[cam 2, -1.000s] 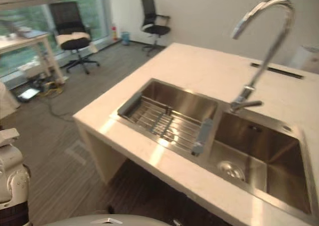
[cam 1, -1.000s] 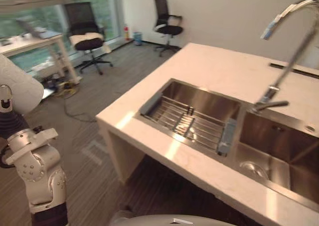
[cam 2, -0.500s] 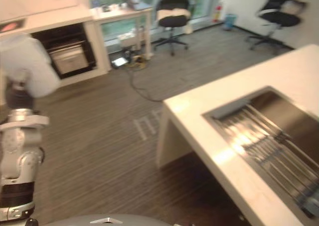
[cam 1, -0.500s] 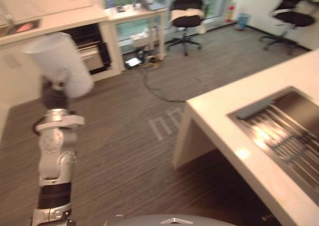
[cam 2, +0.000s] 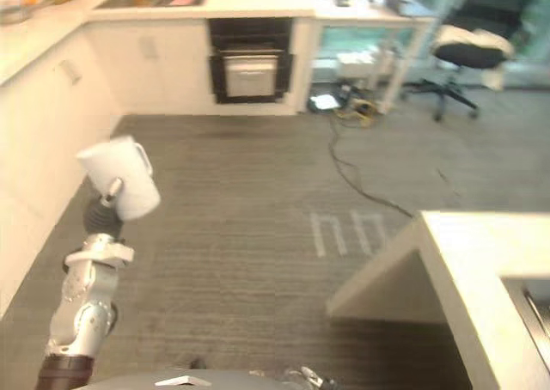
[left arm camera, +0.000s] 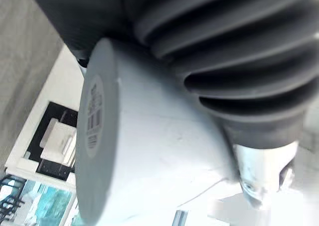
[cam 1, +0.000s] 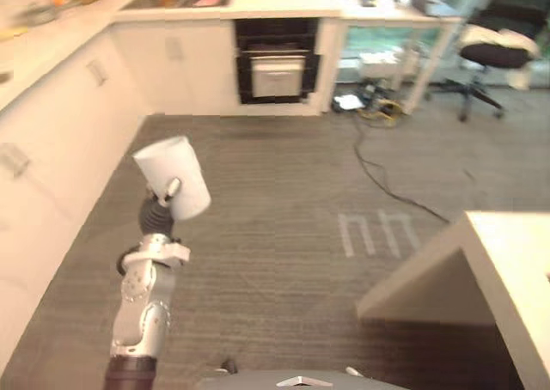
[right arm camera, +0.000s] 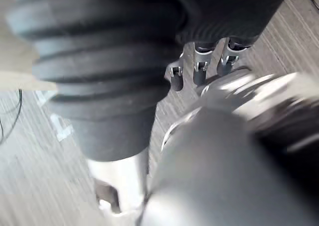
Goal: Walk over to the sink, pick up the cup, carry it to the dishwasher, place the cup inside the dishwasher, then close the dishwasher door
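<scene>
Swung round since half a second ago: just a corner of the island worktop (cam 1: 507, 261) at lower right, a dark built-in appliance (cam 1: 276, 62) under the far worktop (cam 1: 275, 2) now ahead. Still clasped by the left hand (cam 1: 171, 187), fingers curled round it: white cup (cam 1: 170, 168), held above the floor (cam 1: 284, 235). Right hand (right arm camera: 199, 72) hanging, fingers loosely straight.

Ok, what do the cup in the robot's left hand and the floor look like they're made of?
Cup: probably plastic or ceramic. It is white, opaque and smooth with a soft sheen, and the look doesn't settle which. Floor: seems to be carpet, grey-brown and matte, with fine ribbed stripes and no reflections.
</scene>
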